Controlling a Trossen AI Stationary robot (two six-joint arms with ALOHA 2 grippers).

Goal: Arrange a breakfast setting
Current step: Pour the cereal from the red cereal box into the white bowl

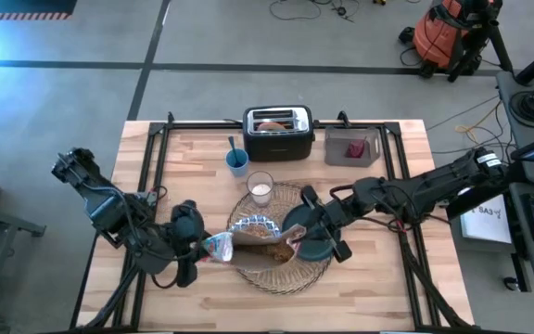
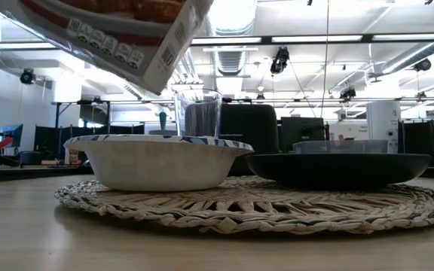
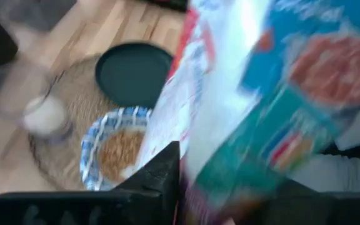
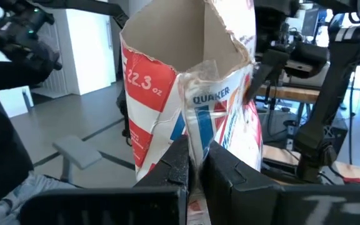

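Note:
A red, white and blue cereal box [image 1: 248, 249] hangs tilted over the blue-and-white bowl [image 1: 256, 225], which holds cereal [image 3: 120, 153]. The bowl and the dark teal plate [image 1: 311, 243] rest on the round straw placemat [image 1: 281, 269]. The glass of milk [image 1: 260, 188] stands at the mat's far edge. My left gripper [image 1: 196, 246] is partly open at the box's closed end. My right gripper [image 1: 297, 243] is shut on its torn open end. A small dark-red item [image 1: 353, 148] lies in a clear container. The spoon stands in the small blue cup. My left gripper is at the cereal box's closed end [image 3: 199, 181], coming at a slant from the table's left; only one finger [image 3: 166, 170] shows against the box's side. The box is lifted clear and tilts above the bowl [image 2: 111, 38]. My right gripper pinches one wall of the box's torn open top [image 4: 197, 139] between its two fingers, one finger [image 4: 179, 164] outside that wall and the other on its inner side. It comes from the table's right. The open end is clear of the plate.
A black-and-silver toaster [image 1: 278, 132] stands at the far edge, with a small blue cup [image 1: 237, 163] to its left and the clear container [image 1: 350, 147] to its right. Bare wood lies along the near edge [image 1: 276, 311].

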